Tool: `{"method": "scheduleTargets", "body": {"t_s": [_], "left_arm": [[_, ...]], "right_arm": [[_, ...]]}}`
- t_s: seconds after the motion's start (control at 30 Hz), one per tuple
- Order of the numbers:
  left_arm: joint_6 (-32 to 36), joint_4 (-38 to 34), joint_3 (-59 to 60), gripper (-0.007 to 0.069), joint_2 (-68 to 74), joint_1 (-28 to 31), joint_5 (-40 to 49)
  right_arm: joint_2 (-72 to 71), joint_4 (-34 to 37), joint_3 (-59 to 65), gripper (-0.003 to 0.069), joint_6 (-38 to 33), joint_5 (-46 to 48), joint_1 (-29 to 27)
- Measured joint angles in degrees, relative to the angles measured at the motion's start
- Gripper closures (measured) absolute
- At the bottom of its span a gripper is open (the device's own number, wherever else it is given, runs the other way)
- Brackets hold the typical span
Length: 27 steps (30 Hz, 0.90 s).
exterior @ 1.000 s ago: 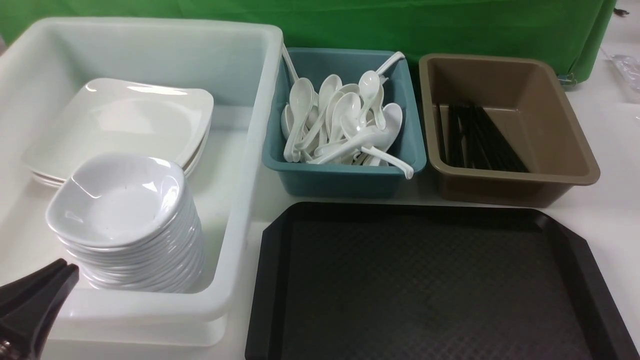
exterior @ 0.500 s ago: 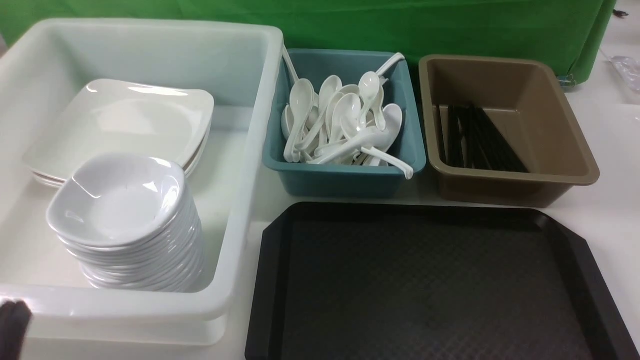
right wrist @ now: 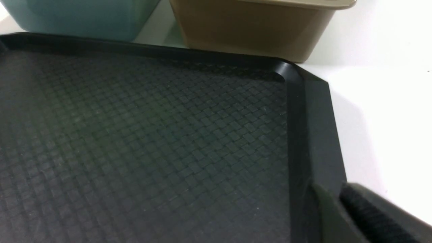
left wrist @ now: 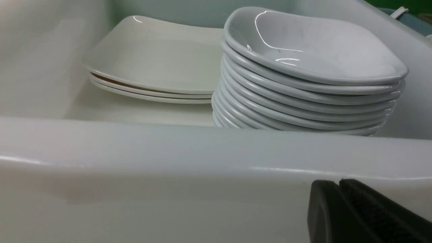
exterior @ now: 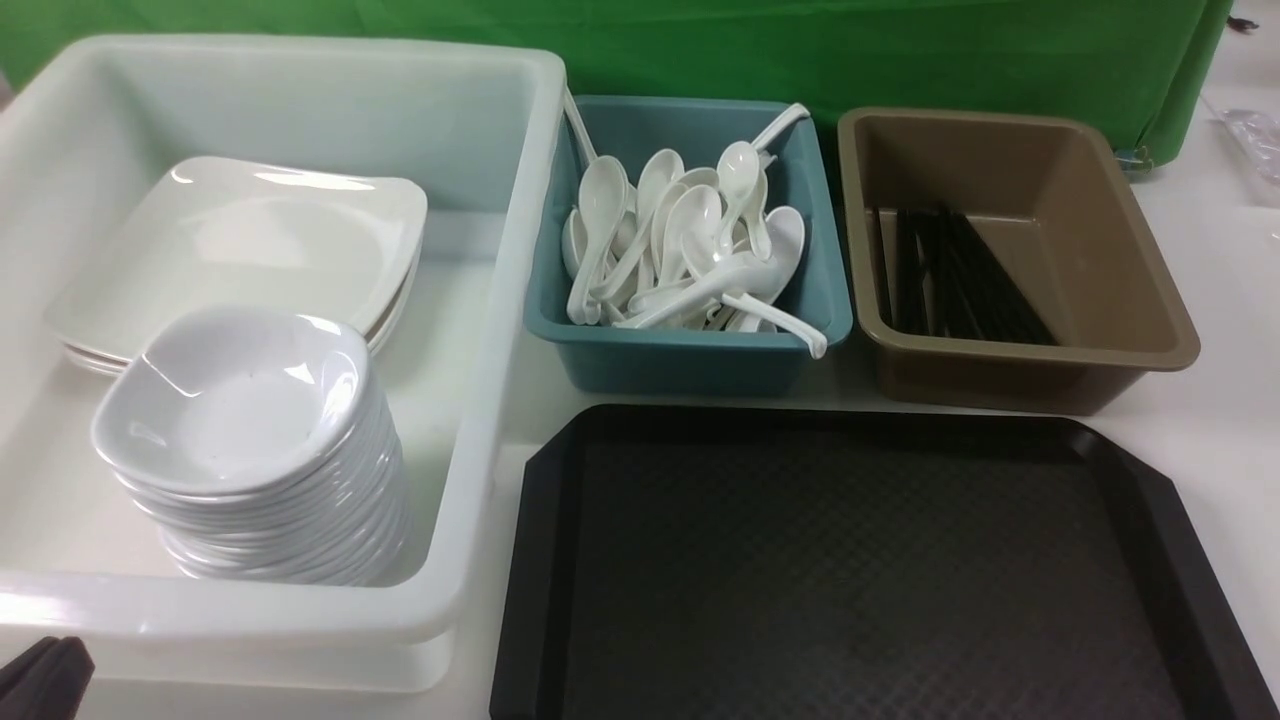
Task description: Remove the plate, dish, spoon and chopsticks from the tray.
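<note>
The black tray (exterior: 850,580) lies at the front right with nothing on it; its floor also fills the right wrist view (right wrist: 135,135). The plate (exterior: 250,250) tops a short stack in the white tub, and the dish (exterior: 230,400) tops a tall stack in front of it; both also show in the left wrist view, plate (left wrist: 158,57) and dish (left wrist: 314,50). Spoons (exterior: 680,250) lie piled in the teal tub. Chopsticks (exterior: 950,280) lie in the brown tub. My left gripper (exterior: 45,655) is shut and empty outside the white tub's near wall. My right gripper (right wrist: 338,185) is part open and empty over the tray's right rim.
The white tub (exterior: 480,400) stands at the left, its near wall (left wrist: 168,152) right before my left gripper. The teal tub (exterior: 690,365) and brown tub (exterior: 1000,380) stand behind the tray. A green cloth hangs at the back.
My left gripper has drawn back from beside the dish stack to the bottom-left corner of the front view. Nothing else has moved.
</note>
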Motion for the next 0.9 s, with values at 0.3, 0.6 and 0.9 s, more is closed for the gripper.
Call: {"method": "scheduleTargets", "body": {"t_s": [0.3,0.6,0.9], "left_arm": [[-0.25,0.07,0.0,0.0613,0.0,0.0,0.0],[-0.25,0.16,0.0,0.0613,0.0,0.06,0.0],[-0.25,0.2,0.0,0.0613,0.0,0.06,0.0]], "right_arm": [[0.0,0.0,0.0,0.05,0.0,0.0,0.0],[0.0,0.0,0.0,0.0481,0.0,0.0,0.0],[0.0,0.0,0.0,0.0461,0.0,0.0,0.0]]}}
